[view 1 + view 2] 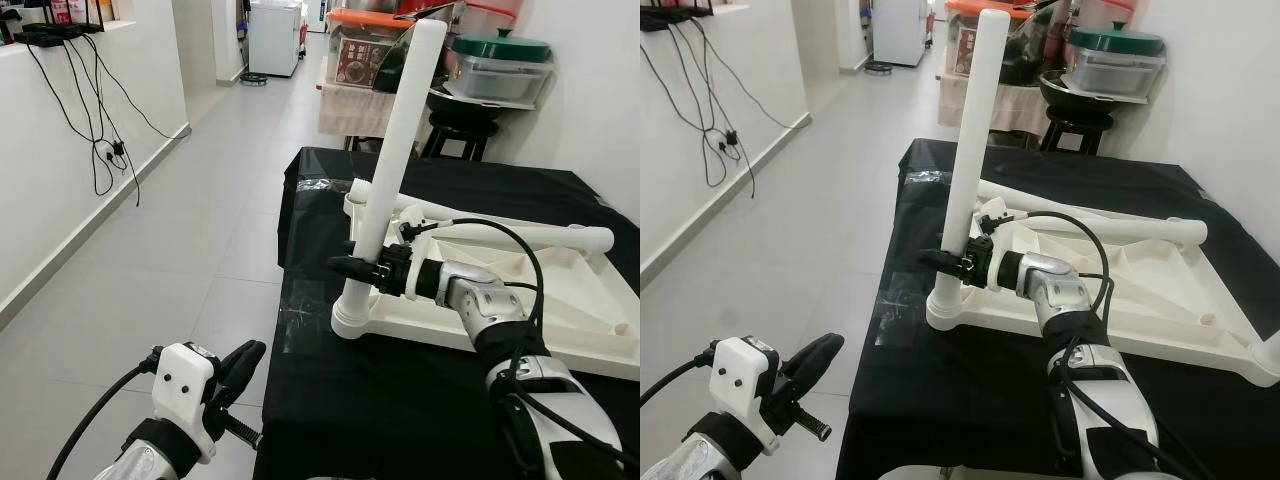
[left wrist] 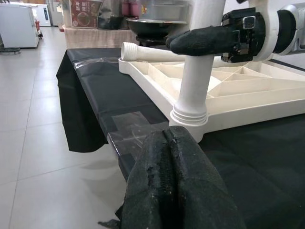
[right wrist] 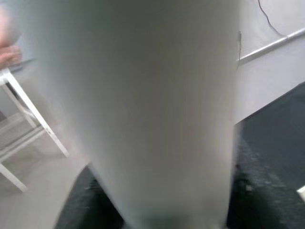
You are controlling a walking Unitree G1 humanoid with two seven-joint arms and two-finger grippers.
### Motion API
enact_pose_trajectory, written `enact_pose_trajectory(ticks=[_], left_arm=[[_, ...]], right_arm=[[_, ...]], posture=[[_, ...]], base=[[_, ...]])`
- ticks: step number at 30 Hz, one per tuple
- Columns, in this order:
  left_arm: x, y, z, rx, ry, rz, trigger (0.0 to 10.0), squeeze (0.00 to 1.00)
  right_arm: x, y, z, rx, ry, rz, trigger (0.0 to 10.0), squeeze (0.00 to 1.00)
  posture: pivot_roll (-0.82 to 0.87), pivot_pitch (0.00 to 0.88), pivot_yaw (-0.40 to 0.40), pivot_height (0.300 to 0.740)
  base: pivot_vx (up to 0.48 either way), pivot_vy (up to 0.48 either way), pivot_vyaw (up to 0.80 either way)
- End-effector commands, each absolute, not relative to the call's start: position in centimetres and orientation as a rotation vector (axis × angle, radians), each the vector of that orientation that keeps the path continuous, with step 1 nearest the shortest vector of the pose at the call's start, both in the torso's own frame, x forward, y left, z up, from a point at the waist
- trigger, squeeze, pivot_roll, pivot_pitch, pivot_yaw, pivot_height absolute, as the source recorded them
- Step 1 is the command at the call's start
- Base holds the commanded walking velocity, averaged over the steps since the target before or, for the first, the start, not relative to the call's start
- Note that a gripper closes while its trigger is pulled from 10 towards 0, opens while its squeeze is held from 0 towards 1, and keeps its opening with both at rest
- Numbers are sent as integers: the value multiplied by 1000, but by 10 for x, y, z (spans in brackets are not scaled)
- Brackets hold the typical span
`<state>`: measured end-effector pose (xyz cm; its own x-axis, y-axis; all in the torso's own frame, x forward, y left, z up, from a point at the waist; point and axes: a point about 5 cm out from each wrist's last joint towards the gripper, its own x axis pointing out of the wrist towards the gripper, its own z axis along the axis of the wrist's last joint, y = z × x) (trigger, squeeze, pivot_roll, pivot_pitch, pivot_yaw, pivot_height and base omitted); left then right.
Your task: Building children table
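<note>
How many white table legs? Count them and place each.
3. The upright leg stands in the upturned tabletop's near corner, gripped by the right gripper; two lying legs rest across its far side. More may be hidden.

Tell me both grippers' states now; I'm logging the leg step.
Left gripper: shut, holding nothing, beside the black table.
Right gripper: shut on the upright white leg.

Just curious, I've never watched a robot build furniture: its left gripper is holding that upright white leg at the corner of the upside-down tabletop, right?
Not quite: it is the right gripper that holds the upright white leg at the corner of the upside-down tabletop, as the left eye view shows. The left gripper is held level, off the table's edge, holding nothing.
</note>
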<state>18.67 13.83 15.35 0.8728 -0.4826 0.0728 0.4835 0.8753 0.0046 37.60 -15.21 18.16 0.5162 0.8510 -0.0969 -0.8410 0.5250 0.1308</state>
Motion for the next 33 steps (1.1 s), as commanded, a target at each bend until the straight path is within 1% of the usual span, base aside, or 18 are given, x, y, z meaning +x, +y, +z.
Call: enact_pose_trajectory(ticks=[1, 8, 9, 10, 11, 12, 13, 15, 17, 18, 23, 24, 25, 26, 28, 29, 30, 33], left_arm=[[185, 137, 153, -16, -66, -509, 10000, 0], [185, 137, 153, -17, -67, -510, 10000, 0], [185, 137, 153, -17, -67, -510, 10000, 0], [184, 138, 154, -17, -67, -509, 10000, 0], [184, 138, 154, -17, -67, -509, 10000, 0], [184, 138, 154, -17, -67, -508, 10000, 0], [183, 139, 155, -17, -68, -508, 10000, 0], [183, 139, 155, -17, -68, -508, 10000, 0], [183, 139, 155, -17, -68, -508, 10000, 0], [184, 139, 155, -18, -68, -509, 10000, 0], [185, 137, 154, -19, -67, -512, 10000, 0], [186, 137, 154, -19, -68, -511, 10000, 0], [186, 137, 154, -19, -68, -511, 10000, 0], [186, 137, 154, -19, -69, -510, 10000, 0], [186, 137, 154, -19, -69, -510, 10000, 0], [186, 137, 154, -19, -70, -509, 10000, 0], [187, 137, 154, -18, -71, -508, 10000, 0], [187, 138, 154, -18, -71, -508, 10000, 0]], right_arm=[[374, -145, 179, 93, 161, 1057, 0, 0], [381, -156, 179, -8, 116, 864, 0, 0], [382, -155, 173, -20, 135, 748, 0, 0], [387, -166, 165, -37, 148, 354, 0, 0], [387, -166, 165, -37, 148, 354, 0, 0], [387, -178, 159, -49, 160, 70, 0, 0], [376, -169, 155, -42, 137, -3, 0, 0], [363, -157, 152, -19, 116, -27, 0, 0], [363, -157, 152, -19, 116, -27, 0, 0], [354, -145, 148, -23, 101, 28, 0, 0], [356, -143, 145, -12, 115, 65, 0, 0], [357, -144, 145, -28, 125, 64, 7490, 0], [357, -144, 145, -28, 125, 64, 7490, 0], [358, -144, 145, -36, 131, 65, 10000, 0], [358, -144, 145, -36, 131, 65, 10000, 0], [358, -144, 146, -42, 125, 70, 10000, 737], [360, -144, 148, -29, 118, 85, 10000, 1000], [363, -145, 150, -10, 113, 112, 10000, 1000]], posture=[[48, 0, -102, 740], [47, 0, -103, 740], [46, 0, -108, 740], [37, 0, -113, 740], [37, 0, -113, 740], [37, 0, -113, 740], [26, 6, -106, 740], [30, 7, -102, 740], [30, 7, -102, 740], [31, 2, -93, 740], [26, 0, -100, 740], [26, 0, -101, 740], [26, 0, -101, 740], [27, 0, -101, 740], [27, 0, -101, 740], [30, 0, -103, 740], [29, 0, -100, 740], [29, 0, -99, 740]], base=[[0, 0, 0], [0, 0, 0], [0, 0, 0], [0, 0, 0], [0, 0, 0], [0, 0, 0], [0, 0, 0], [0, 0, 0], [0, 0, 0], [0, 0, 0], [0, 0, 0], [0, 0, 0], [0, 0, 0], [0, 0, 0], [0, 0, 0], [0, 0, 0], [0, 0, 0], [0, 0, 0]])
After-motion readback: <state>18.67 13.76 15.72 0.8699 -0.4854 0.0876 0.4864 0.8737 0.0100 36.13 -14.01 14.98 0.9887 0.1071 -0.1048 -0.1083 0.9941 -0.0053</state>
